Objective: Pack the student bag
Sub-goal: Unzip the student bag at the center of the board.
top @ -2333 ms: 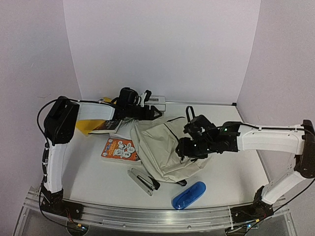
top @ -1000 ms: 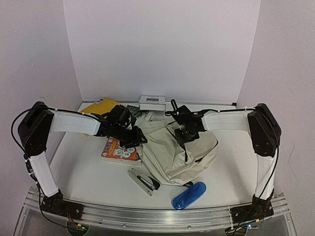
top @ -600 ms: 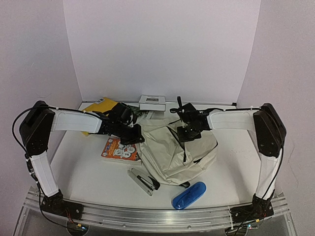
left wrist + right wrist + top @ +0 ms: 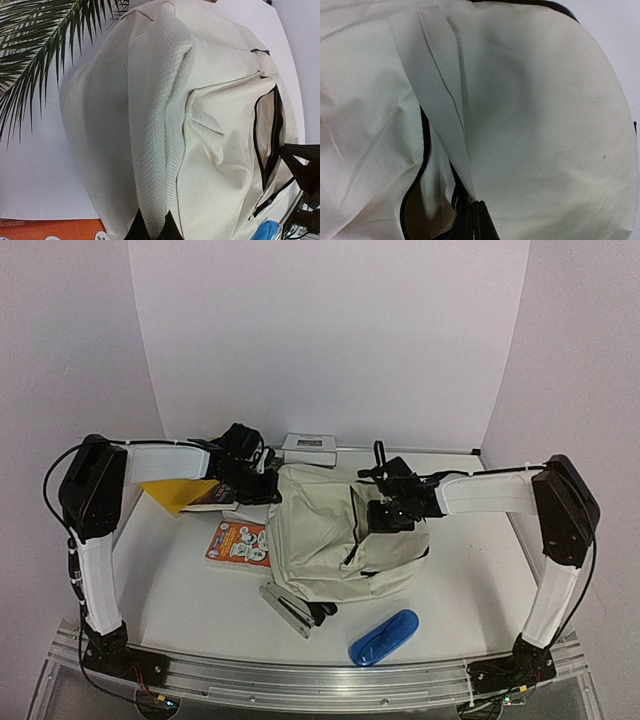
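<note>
**Progress.** The task looks to be at an early stage. The student bag [image 4: 330, 540] lies slack on the bench [image 4: 470, 570], between the two sets of fingers.
- The left fingers [image 4: 134, 231] are pressed together on a fold of cream fabric at the bag's far left edge.
- The right fingers [image 4: 482, 227] are clamped on a cream fabric flap just beside a black zipper [image 4: 415, 185], on the bag's upper right side.
- Both grips appear meant to position or open the bag. Neither carries an item.

**Done.** Nothing can be confirmed as packed, because the main compartment's interior is not visible. One zippered opening gapes in the left wrist view and shows only pale fabric inside.

**Outstanding.** Several items lie outside the bag:
- An orange book [image 4: 240, 543] lies just on the near side of the left fingers, against the bag's left edge.
- A yellow folder [image 4: 175, 492] lies outboard of the left fingers.
- A palm-leaf cover [image 4: 40, 55] lies close beside the left fingers.
- A white box [image 4: 308, 447] sits beyond both sets of fingers, at the back.
- A stapler [image 4: 290, 608] lies well to the near side of both sets of fingers, touching or tucked under the bag's lower edge.
- A blue case [image 4: 384, 637] also lies well to the near side, apart from the bag.

In the inspector's judgement, the loading itself is yet to be done.

**Markings.**
- The orange book shows cartoon figures and a title, but the text is too small to read.
- The white box carries a label that is illegible.
- No brand or writing is visible on the bag.
</note>
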{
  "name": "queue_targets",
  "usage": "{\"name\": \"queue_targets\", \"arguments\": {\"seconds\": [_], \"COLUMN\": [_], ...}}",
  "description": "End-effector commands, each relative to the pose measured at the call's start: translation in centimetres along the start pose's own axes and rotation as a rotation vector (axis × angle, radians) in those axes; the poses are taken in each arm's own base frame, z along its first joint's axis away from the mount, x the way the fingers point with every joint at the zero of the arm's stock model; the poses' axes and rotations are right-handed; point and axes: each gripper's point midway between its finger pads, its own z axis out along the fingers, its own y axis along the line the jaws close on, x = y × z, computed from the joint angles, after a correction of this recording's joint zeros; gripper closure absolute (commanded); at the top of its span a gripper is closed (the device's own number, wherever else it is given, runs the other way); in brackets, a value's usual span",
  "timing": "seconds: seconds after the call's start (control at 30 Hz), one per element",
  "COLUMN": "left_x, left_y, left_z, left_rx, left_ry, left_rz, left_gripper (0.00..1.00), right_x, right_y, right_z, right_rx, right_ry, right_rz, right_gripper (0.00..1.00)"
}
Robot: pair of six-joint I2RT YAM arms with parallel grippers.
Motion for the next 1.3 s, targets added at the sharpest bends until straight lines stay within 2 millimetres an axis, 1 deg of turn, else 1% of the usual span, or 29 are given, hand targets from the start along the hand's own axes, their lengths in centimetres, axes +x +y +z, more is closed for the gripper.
{"name": "queue_targets", "arguments": {"seconds": [0.0,0.03,0.07,0.1,0.13,0.17,0.2,0.3,0.4,0.43,0.5,0.57,0.63,0.67,0.7,0.73,0.77,0.8,0.83,0.87,0.9,0.93,0.97,1.0,1.03,1.07,1.1,1.17,1.27], "left_x": [-3.8,-3.8,-3.9,-3.9,-3.8,-3.7,-3.6,-3.4,-3.2,-3.2,-3.2,-3.3,-3.3,-3.3,-3.3,-3.5,-3.7,-3.9,-4.5,-4.5,-5.1,-5.3,-5.8,-6.0,-6.3,-6.2,-5.8,-4.8,-3.3], "left_y": [-0.6,-1.0,-1.1,-1.2,-1.4,-1.5,-1.5,-1.7,-1.6,-1.6,-1.5,-1.4,-1.4,-1.3,-1.2,-1.1,-0.7,0.0,0.2,1.1,1.5,1.3,0.8,-0.2,-1.4,-2.6,-4.3,-6.9,-8.5], "left_z": [-0.9,-0.8,-0.8,-0.8,-0.8,-0.9,-0.9,-0.8,-0.6,-0.6,-0.6,-0.6,-0.6,-0.6,-0.6,-0.7,-0.7,-1.0,-1.2,-1.6,-2.4,-3.1,-4.0,-4.6,-5.4,-5.6,-5.8,-5.4,-4.4], "left_rx": [0.029,0.045,0.051,0.058,0.066,0.074,0.081,0.097,0.095,0.094,0.093,0.086,0.084,0.079,0.074,0.063,0.036,-0.015,-0.040,-0.104,-0.172,-0.220,-0.262,-0.279,-0.281,-0.271,-0.242,-0.172,-0.087], "left_ry": [-0.088,-0.085,-0.085,-0.083,-0.081,-0.079,-0.080,-0.078,-0.070,-0.070,-0.072,-0.075,-0.077,-0.075,-0.075,-0.078,-0.084,-0.085,-0.102,-0.097,-0.126,-0.149,-0.188,-0.217,-0.246,-0.257,-0.261,-0.246,-0.209], "left_rz": [0.092,0.109,0.115,0.122,0.125,0.126,0.127,0.123,0.119,0.119,0.120,0.121,0.123,0.123,0.123,0.121,0.114,0.091,0.082,0.058,0.054,0.064,0.084,0.105,0.122,0.136,0.151,0.152,0.103], "left_gripper": [1.00,1.00,1.00,1.00,1.00,1.00,1.00,1.00,1.00,1.00,1.00,1.00,1.00,1.00,1.00,1.00,1.00,0.93,0.86,0.75,0.60,0.49,0.40,0.35,0.28,0.25,0.23,0.22,0.22], "right_x": [-0.2,-0.5,-0.8,-1.1,-1.6,-2.2,-2.7,-3.4,-2.8,-2.5,-2.2,-1.7,-1.1,-0.8,-0.5,-0.5,-0.7,-1.1,-1.5,-1.8,-2.4,-2.6,-2.7,-3.0,-2.8,-3.0,-2.9,-3.1,-3.6], "right_y": [0.1,1.4,1.8,2.8,3.3,3.9,4.1,3.8,3.7,3.2,2.1,1.2,1.1,1.4,1.7,2.0,2.2,2.4,2.7,3.0,3.5,4.2,4.8,5.1,5.6,6.1,6.6,7.1,7.6], "right_z": [-1.0,-1.5,-1.8,-2.3,-2.7,-3.4,-3.7,-3.6,-2.3,-1.7,-0.5,0.9,2.0,2.7,3.2,3.3,3.1,2.5,2.1,1.6,1.1,0.4,-0.3,-0.6,-1.0,-1.4,-1.6,-2.1,-3.0], "right_rx": [-0.026,-0.088,-0.109,-0.157,-0.183,-0.207,-0.213,-0.179,-0.147,-0.119,-0.048,0.012,0.021,0.014,0.000,-0.009,-0.021,-0.039,-0.055,-0.086,-0.132,-0.191,-0.241,-0.268,-0.306,-0.337,-0.373,-0.429,-0.491], "right_ry": [0.005,0.014,0.014,0.021,0.015,0.004,-0.007,-0.034,-0.011,-0.009,-0.006,-0.001,0.022,0.040,0.055,0.061,0.053,0.042,0.030,0.021,0.006,0.006,0.000,-0.007,0.001,-0.001,0.004,-0.002,-0.026], "right_rz": [0.039,0.043,0.044,0.047,0.051,0.053,0.054,0.045,0.035,0.032,0.033,0.044,0.052,0.063,0.067,0.076,0.087,0.094,0.097,0.105,0.123,0.139,0.151,0.163,0.172,0.181,0.196,0.230,0.257], "right_gripper": [1.00,0.99,0.94,0.82,0.74,0.61,0.55,0.50,0.47,0.47,0.48,0.52,0.55,0.59,0.73,0.91,1.00,1.00,1.00,1.00,1.00,1.00,1.00,1.00,1.00,1.00,1.00,1.00,1.00]}}
